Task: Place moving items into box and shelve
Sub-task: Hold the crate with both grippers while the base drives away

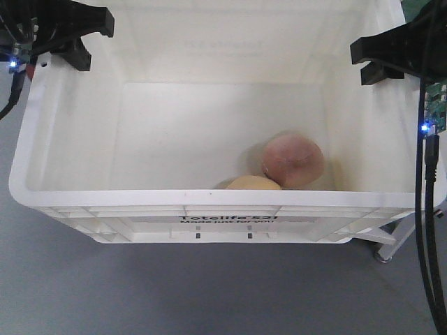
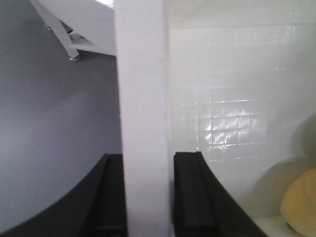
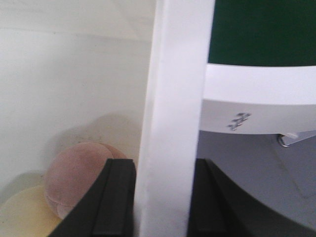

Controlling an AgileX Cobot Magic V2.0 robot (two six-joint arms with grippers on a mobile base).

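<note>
The box (image 1: 209, 209), a large white crate printed "Totelife", fills the front view. Both moving items lie inside near its front right: a pinkish-brown lump (image 1: 293, 160) and, against it, a pale yellow-tan lump (image 1: 253, 183) half hidden by the front rim. My left gripper (image 1: 73, 35) clamps the box's left wall (image 2: 143, 123), one black finger (image 2: 111, 197) on each side. Over on the other side, my right gripper (image 1: 391, 56) is shut on the right wall (image 3: 173, 123). The right wrist view shows the pinkish lump (image 3: 74, 177) and the yellow lump (image 3: 19, 217); the latter (image 2: 298, 202) also shows in the left wrist view.
Grey floor (image 1: 209, 293) lies below the box. A white frame leg with a foot (image 1: 383, 255) stands under the box's right front corner. A white table edge (image 3: 256, 103) and a dark green surface (image 3: 261, 29) sit beyond the right wall. Black cables (image 1: 426, 209) hang at the right.
</note>
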